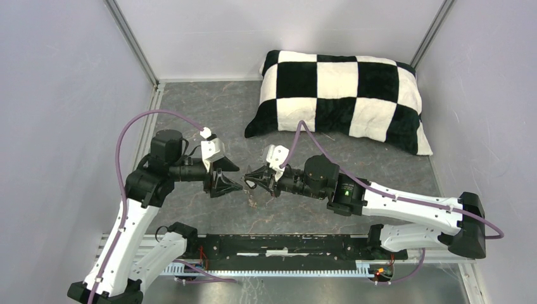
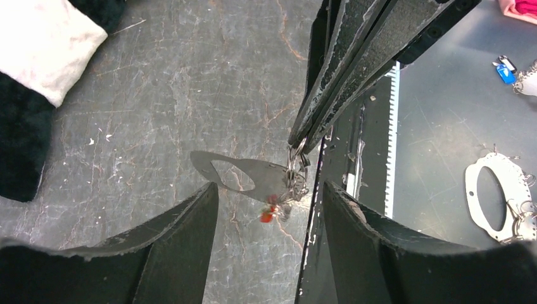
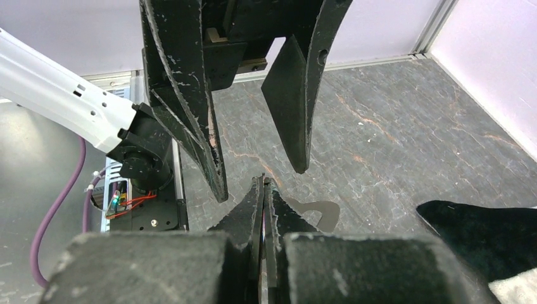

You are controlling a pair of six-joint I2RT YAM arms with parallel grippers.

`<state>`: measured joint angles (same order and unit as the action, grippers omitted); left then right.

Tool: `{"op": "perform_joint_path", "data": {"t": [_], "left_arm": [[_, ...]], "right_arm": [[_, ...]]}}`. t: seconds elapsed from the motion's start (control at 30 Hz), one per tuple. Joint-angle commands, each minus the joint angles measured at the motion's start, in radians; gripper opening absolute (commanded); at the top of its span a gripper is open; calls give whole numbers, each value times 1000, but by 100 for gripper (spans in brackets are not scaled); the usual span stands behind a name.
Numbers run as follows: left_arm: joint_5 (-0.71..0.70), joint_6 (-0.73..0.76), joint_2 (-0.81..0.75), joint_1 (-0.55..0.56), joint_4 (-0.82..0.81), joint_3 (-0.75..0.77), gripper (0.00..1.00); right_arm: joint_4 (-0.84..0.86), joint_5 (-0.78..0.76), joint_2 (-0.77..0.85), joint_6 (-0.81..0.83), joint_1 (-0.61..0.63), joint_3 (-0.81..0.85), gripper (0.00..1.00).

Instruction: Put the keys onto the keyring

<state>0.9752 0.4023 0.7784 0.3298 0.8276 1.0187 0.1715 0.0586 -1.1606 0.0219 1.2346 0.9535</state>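
Note:
The keyring (image 2: 253,172), a flat grey fob with an oblong slot, hangs in the air above the table. My right gripper (image 3: 263,185) is shut on the wire ring at the fob's end (image 2: 296,166). Its fingers (image 2: 335,76) come down from the top of the left wrist view. Small keys, one with a red tag (image 2: 268,215), dangle under that ring. My left gripper (image 2: 269,187) is open, and the fob and keys hang just beyond its fingertips without touching them. In the top view the left gripper (image 1: 238,178) and the right gripper (image 1: 249,181) face each other across a small gap.
A black-and-white checked pillow (image 1: 342,98) lies at the back right, with a corner of it (image 2: 44,57) in the left wrist view. The mounting rail (image 1: 291,244) runs along the near edge. Beyond that edge lie a blue tag (image 2: 505,73) and a metal oval ring (image 2: 491,196).

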Motion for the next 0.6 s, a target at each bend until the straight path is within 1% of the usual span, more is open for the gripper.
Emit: {"op": "perform_joint_path", "data": {"t": [0.0,0.1,0.13,0.33,0.4,0.47,0.57], "left_arm": [[-6,49,-10,3,-42,-10,65],[-16,-1,-21,3,-107,-21,53],[-12,-14,-23,3,-122,-24,51],[-5,-46,-31,3,-153,-30,51],[2,-49,-34,3,-152,-29,48],[12,-47,-36,3,-149,-28,36],[15,-29,-36,3,-125,-24,14]], "right_arm": [[77,17,2,-13,-3,55,0],[78,23,-1,-13,-4,57,0],[78,25,-1,-13,-4,57,0],[80,27,-2,-17,-3,58,0],[80,28,-2,-14,-4,59,0],[80,27,-2,-15,-3,60,0],[79,21,0,-14,-2,59,0]]}}
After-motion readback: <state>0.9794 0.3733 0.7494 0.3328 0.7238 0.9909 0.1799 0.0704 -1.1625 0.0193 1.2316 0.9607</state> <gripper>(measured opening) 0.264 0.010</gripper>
